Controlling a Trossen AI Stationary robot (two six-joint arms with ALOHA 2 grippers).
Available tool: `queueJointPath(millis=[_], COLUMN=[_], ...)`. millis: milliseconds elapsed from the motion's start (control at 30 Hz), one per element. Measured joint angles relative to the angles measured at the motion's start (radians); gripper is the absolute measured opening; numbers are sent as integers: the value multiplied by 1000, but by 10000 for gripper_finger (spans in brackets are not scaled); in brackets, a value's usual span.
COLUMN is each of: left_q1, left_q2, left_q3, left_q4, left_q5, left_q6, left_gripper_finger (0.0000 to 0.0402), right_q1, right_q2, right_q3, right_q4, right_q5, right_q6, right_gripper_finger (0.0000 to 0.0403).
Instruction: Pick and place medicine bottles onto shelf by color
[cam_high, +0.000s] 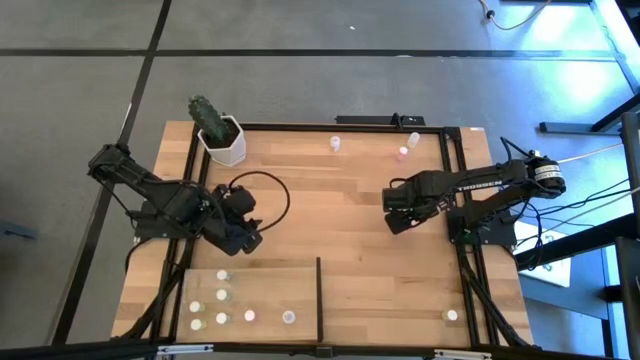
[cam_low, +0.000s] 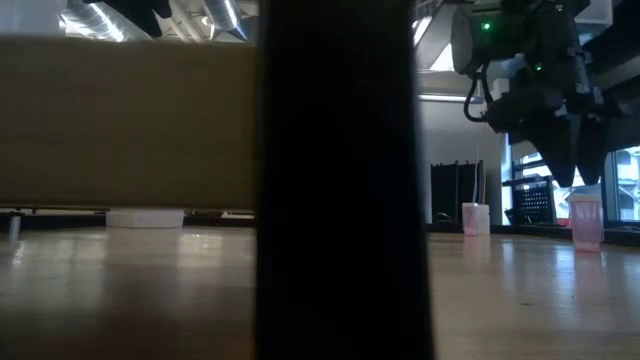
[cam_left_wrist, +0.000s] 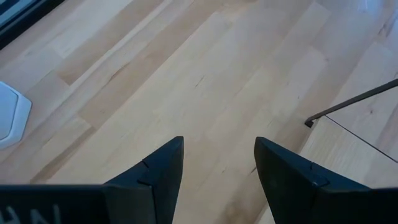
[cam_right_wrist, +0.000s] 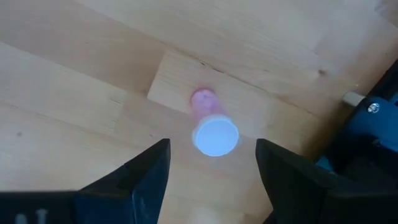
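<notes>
Right gripper (cam_right_wrist: 211, 163) jaws apart over pink bottle (cam_right_wrist: 212, 127), left gripper (cam_left_wrist: 217, 162) apart, black divider (cam_low: 335, 180) blocking low view.

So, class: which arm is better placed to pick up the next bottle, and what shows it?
The right arm. In its wrist view the open right gripper hangs over a pink bottle, which sits between its fingers. The left gripper, also open, has only bare wood under it.
</notes>
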Motion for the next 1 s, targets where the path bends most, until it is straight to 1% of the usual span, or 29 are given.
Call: queueJointPath(millis=[400, 700, 1000], left_q1=[0, 0, 0], left_q2=[0, 0, 0], left_q3=[0, 0, 0], left_q4=[6, 98, 104], left_q5=[0, 0, 0], left_q6=[18, 145, 149], left_gripper_finger=[190, 190, 190], right_q1=[0, 0, 0], right_q2=[0, 1, 1], right_q3=[0, -124, -142], right_q4=[0, 136, 175], right_q5=[16, -29, -27], right_q6=[31, 46, 33], right_gripper_finger=[239, 239, 239])
